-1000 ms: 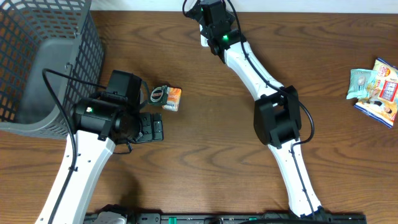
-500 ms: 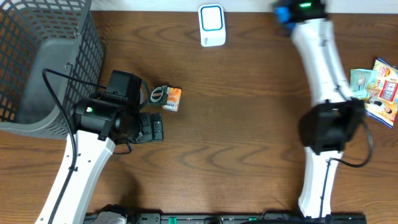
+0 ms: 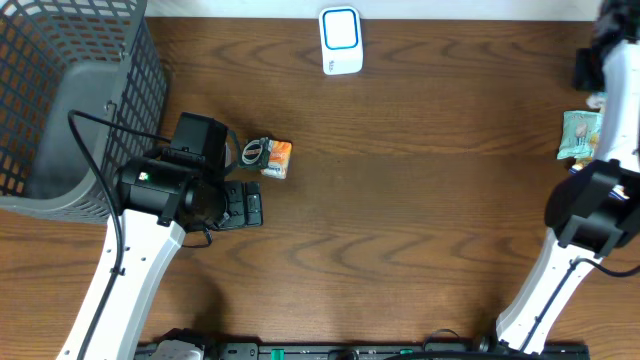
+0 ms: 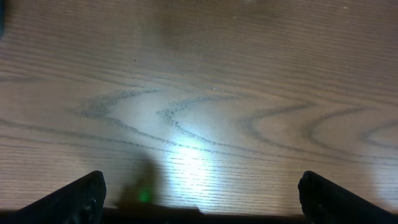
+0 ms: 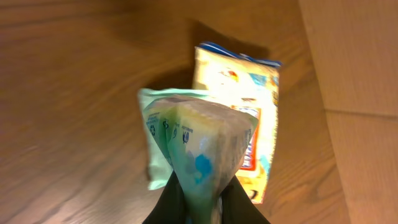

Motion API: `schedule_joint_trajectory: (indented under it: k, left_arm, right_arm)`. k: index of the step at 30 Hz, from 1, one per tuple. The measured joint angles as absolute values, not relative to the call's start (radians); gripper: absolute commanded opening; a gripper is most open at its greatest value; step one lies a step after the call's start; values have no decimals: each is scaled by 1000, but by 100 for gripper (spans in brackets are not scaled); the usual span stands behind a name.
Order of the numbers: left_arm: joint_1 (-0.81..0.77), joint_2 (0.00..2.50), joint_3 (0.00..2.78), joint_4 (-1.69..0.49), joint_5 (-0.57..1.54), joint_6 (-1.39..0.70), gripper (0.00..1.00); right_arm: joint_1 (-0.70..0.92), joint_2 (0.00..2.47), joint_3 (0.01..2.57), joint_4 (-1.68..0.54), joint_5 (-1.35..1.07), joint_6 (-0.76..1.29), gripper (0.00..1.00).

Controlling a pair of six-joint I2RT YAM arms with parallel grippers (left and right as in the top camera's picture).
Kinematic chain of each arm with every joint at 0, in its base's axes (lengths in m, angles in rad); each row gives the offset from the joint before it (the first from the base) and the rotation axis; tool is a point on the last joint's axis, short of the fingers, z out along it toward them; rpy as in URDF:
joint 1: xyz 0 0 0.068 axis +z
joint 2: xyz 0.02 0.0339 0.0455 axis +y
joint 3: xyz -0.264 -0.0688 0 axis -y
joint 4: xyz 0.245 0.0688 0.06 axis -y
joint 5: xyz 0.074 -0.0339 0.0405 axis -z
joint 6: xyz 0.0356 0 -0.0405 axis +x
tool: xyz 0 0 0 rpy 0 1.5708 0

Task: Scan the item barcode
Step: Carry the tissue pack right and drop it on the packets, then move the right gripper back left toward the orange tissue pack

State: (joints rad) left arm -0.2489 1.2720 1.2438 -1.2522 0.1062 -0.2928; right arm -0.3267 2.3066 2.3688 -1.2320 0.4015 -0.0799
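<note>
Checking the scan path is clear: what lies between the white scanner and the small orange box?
Nothing; the overhead view shows only bare table between the white scanner and the small orange box.

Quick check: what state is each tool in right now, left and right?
Left tool: open, nothing between its fingers.
Right tool: closed, holding a green packet.
</note>
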Motion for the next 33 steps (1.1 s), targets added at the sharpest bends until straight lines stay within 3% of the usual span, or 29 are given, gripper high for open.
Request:
schedule_joint_trajectory:
  k: [20,22,24,27,28,33]
  left_arm:
    - [-249,1272,1244,-1252,106,-293,98]
    - [-249,1272,1244,-1252,106,-292,98]
    - [-249,1272,1244,-1252,106,-292,97]
    - [-249,1272,1244,-1252,106,-292,98]
    - [-249,1272,1244,-1252,106,-293,98]
    - [-249,1272,1244,-1252,107,-292,98]
  right_arm:
    - [-453,2307,2183,-1183,345,-65,18]
    - [-458,2307,2181,-1191,348,-65,38]
    - [-460,2307,2181,-1196,353,-63,72]
    - [-460,2307,2181,-1201,352,-63,95]
    - [-460,2307,2181,-1202,353,-60,99]
    - [-457,2307,2181,-1185,326,-62,99]
